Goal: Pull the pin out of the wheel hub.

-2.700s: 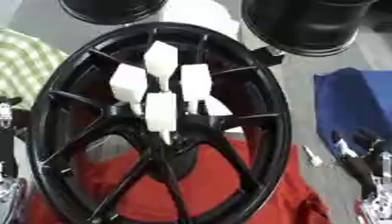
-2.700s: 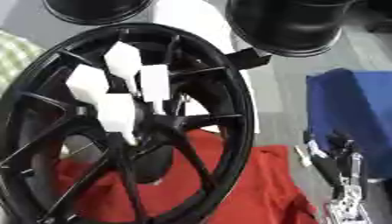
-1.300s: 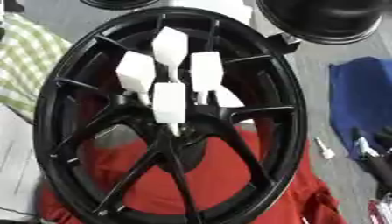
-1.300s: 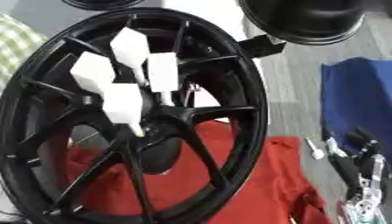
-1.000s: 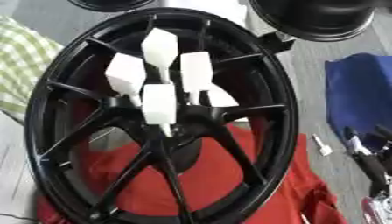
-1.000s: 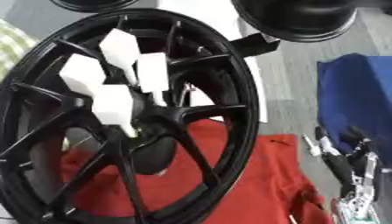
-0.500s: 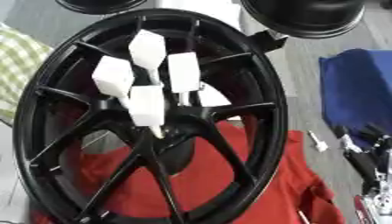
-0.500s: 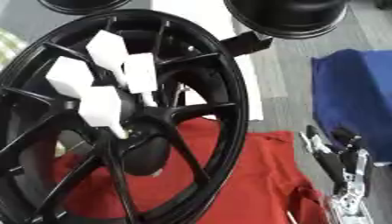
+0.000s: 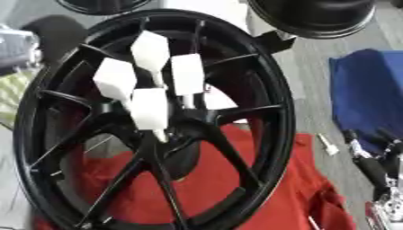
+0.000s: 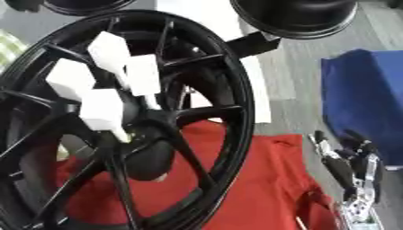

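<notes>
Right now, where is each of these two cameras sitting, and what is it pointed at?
Left eye view: in the robot's head, looking down at the black wheel hub; the right hand shows at the right edge.
Right eye view: beside it, aimed the same way, showing more of that hand.
Both share the hub, its white pins, red cloth and blue cloth.

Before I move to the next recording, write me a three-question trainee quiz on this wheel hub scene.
1. True or false: the right robot hand is gripping one of the white pins in the wheel hub.
2. How many white pins stand at the hub's centre?
3. What lies under the wheel's lower half? A) red cloth B) blue cloth C) bare table

Key:
1. False; it sits at the lower right, apart from the wheel, holding nothing.
2. Four.
3. A; the blue cloth lies off to the right.
</notes>
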Action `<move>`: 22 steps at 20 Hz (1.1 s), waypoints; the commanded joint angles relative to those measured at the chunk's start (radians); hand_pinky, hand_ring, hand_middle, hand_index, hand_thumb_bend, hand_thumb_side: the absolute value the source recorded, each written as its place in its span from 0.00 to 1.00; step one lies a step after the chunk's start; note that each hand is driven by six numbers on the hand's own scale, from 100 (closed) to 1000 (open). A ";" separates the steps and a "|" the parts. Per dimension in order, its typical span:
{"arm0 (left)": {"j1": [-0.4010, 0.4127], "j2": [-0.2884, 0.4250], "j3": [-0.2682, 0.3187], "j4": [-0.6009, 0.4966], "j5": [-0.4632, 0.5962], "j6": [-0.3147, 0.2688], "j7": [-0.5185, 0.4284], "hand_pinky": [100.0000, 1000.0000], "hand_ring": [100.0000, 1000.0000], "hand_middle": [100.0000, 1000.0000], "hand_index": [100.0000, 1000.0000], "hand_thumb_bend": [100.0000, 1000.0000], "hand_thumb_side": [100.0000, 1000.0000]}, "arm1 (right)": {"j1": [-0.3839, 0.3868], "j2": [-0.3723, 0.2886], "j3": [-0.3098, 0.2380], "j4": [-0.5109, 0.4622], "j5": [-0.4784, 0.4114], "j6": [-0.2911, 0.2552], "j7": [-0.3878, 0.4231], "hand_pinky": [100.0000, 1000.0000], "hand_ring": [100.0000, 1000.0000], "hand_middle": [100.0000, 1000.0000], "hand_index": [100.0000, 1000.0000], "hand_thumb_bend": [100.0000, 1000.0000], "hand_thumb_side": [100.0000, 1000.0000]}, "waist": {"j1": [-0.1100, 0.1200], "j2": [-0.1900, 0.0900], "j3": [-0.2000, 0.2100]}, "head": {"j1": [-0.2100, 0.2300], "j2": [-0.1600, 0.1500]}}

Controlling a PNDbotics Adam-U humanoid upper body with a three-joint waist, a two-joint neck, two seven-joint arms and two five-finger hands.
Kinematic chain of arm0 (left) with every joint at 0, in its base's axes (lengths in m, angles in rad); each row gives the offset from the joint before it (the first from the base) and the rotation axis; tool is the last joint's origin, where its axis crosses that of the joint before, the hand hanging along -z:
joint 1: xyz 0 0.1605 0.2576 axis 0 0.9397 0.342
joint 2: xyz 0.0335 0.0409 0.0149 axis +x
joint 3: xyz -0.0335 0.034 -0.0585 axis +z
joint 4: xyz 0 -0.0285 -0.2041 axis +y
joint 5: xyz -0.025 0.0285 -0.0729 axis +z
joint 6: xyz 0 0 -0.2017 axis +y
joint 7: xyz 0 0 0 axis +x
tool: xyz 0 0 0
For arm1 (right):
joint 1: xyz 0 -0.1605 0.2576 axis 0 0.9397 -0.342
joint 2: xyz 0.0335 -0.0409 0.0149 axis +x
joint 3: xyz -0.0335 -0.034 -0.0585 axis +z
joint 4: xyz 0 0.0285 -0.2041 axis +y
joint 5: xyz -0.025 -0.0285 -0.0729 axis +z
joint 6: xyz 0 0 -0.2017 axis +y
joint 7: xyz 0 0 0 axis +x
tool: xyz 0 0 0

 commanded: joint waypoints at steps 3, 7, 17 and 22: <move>-0.030 0.032 -0.038 -0.010 -0.027 -0.028 -0.003 0.75 0.71 0.70 0.85 0.00 0.56 | 0.004 -0.025 -0.007 -0.026 0.010 -0.001 -0.003 0.60 0.75 0.58 0.74 0.55 0.19 | -0.001 -0.023 0.002 | 0.014 -0.013; -0.032 0.034 -0.069 -0.010 -0.032 -0.033 -0.003 0.76 0.72 0.72 0.86 0.00 0.57 | 0.006 -0.025 -0.007 -0.027 0.012 -0.001 -0.004 0.60 0.75 0.58 0.74 0.55 0.19 | -0.001 -0.022 0.003 | 0.015 -0.013; -0.023 0.026 -0.125 -0.010 -0.152 0.018 -0.003 0.81 0.77 0.79 0.89 0.03 0.59 | 0.001 -0.022 -0.003 -0.031 0.011 -0.001 0.000 0.60 0.75 0.58 0.74 0.55 0.19 | -0.003 -0.015 -0.007 | 0.019 -0.019; -0.018 0.016 -0.137 0.004 -0.195 0.048 -0.003 0.85 0.80 0.81 0.89 0.04 0.57 | -0.001 -0.015 -0.001 -0.036 0.014 0.000 0.003 0.60 0.75 0.58 0.74 0.55 0.19 | -0.007 -0.008 -0.012 | 0.026 -0.025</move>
